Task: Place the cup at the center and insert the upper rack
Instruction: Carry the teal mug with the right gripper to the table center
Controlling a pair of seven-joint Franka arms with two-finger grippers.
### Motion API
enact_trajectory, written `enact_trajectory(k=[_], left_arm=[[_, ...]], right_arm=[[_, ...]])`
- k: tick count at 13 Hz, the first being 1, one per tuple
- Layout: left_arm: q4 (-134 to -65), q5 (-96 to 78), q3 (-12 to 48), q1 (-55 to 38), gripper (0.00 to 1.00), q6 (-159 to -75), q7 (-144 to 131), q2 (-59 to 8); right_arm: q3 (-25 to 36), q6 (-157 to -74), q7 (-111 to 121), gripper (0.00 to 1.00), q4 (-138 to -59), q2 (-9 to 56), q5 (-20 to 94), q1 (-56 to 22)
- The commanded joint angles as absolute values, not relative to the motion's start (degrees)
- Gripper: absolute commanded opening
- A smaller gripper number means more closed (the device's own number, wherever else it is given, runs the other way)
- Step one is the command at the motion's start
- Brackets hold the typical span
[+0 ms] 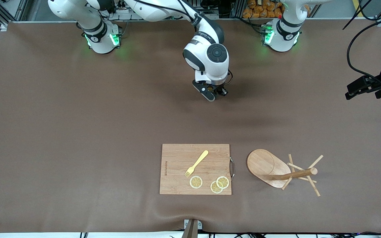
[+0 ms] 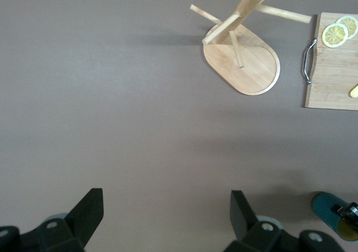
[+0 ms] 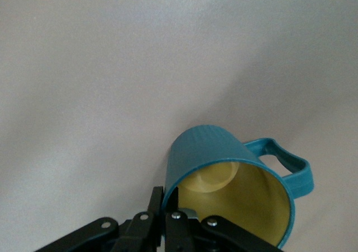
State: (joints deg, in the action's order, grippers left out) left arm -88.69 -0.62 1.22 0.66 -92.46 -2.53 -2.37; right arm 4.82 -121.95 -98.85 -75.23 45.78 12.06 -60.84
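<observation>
My right gripper (image 1: 214, 94) hangs over the middle of the table, farther from the front camera than the cutting board, and is shut on the rim of the cup (image 3: 224, 162). The cup is teal with a ribbed outside, a tan-yellow inside and a loop handle; its wall sits between the fingers (image 3: 158, 201). The hand hides the cup in the front view; part of the cup (image 2: 330, 210) shows in the left wrist view. The upper rack (image 1: 278, 170), a light wooden mug tree on an oval base, stands beside the board toward the left arm's end (image 2: 241, 59). My left gripper (image 1: 352, 91) waits open and empty at the left arm's end (image 2: 168, 213).
A rectangular wooden cutting board (image 1: 177, 178) with a metal handle lies near the front edge; it carries a yellow fork (image 1: 197, 163) and three lemon slices (image 1: 216, 184). Brown mat covers the table. Cables hang near the left arm.
</observation>
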Motion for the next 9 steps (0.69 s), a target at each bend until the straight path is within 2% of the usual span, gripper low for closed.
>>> enact_trajectory(k=[1,2,3,4,9], left_arm=[[-88.33,-0.97,1.67,0.0,1.0,-92.02,-3.43,-2.2],[-88.33,-0.97,2.45,-0.09,1.0,-91.93,-4.21,-2.2],[-88.33,-0.88,3.51,0.0,1.0,-91.93,-5.7,-2.11],[-88.33,-0.88,4.21,0.0,1.0,-91.76,-7.1,-1.94],[-88.24,-0.88,7.73,0.18,1.0,-89.65,-10.27,-0.8]], right_arm=[[4.92,-121.55,-100.72,0.0,-73.56,47.11,11.16,-60.82],[4.92,-121.64,-100.81,0.07,-73.56,47.46,11.16,-60.99],[4.92,-121.64,-100.72,0.45,-73.56,47.63,11.08,-61.0],[4.92,-121.64,-100.81,0.99,-73.56,47.64,10.47,-61.08],[4.83,-121.11,-98.45,1.0,-73.13,45.8,9.49,-59.16]])
